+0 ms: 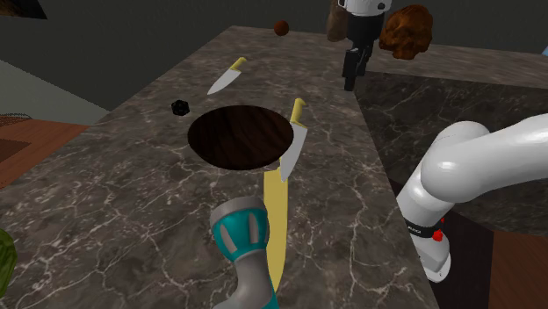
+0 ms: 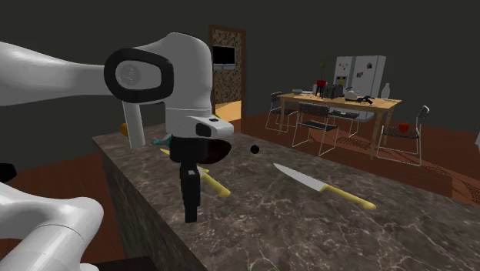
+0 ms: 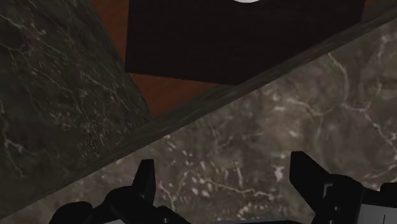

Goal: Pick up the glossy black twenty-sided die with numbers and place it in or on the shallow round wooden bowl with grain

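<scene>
No writing can be read; the markings on the die are too small to make out.

The die [image 1: 181, 108] is a small, glossy black, many-faced lump. It sits on the dark, white-veined marble desk [image 1: 132, 193], near the rim of the bowl [image 1: 240, 136] but not touching it, on the bowl's shoulder-view left. In the second exterior view the die [image 2: 255, 150] shows as a black dot on the marble just past the bowl [image 2: 221, 152]. The bowl is round, shallow and dark brown, with faint wood grain.

A white-bladed knife [image 1: 292, 140] with a yellow handle lies along the bowl's rim on the shoulder view's right. A second yellow-handled knife [image 1: 226, 77] lies farther back, near the desk's far edge.

The white arm [image 1: 465, 167] bends up from the shoulder view's lower right. The black end effector [image 1: 349, 83] hangs over the desk's far corner and points straight down, well apart from the die and the bowl. In the second exterior view the end effector [image 2: 190, 214] stands upright, with its tips close above the marble. In the wrist view the end effector [image 3: 222, 162] has its two fingers [image 3: 146, 181] spread apart with nothing between them. Below them lie the marble, the desk's edge and a reddish-brown floor [image 3: 184, 89].
</scene>
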Controlling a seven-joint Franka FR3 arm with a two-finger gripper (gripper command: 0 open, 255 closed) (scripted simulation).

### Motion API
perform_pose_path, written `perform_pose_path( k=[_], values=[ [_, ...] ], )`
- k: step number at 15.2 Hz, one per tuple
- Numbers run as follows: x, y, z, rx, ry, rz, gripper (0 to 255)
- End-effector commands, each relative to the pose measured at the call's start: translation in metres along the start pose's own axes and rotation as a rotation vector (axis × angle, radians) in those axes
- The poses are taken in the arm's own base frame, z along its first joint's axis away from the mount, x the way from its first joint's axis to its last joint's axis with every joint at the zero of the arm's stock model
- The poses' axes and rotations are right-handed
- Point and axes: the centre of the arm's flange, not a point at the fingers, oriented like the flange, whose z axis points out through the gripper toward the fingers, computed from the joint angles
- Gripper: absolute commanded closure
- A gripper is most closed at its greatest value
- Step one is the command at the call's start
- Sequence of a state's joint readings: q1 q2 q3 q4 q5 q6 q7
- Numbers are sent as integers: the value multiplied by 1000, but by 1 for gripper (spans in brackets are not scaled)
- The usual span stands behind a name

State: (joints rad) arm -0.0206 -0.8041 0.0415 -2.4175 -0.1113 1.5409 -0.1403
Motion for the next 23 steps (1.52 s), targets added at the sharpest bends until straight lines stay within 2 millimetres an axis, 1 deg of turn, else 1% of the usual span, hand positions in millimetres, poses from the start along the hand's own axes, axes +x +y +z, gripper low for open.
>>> perform_pose_path(
  k=[1,12,23],
  values=[
    [0,0,0,0,0,0,0],
    [88,-106,-18,44,5,46,0],
    [181,-208,-41,88,11,92,0]
  ],
)
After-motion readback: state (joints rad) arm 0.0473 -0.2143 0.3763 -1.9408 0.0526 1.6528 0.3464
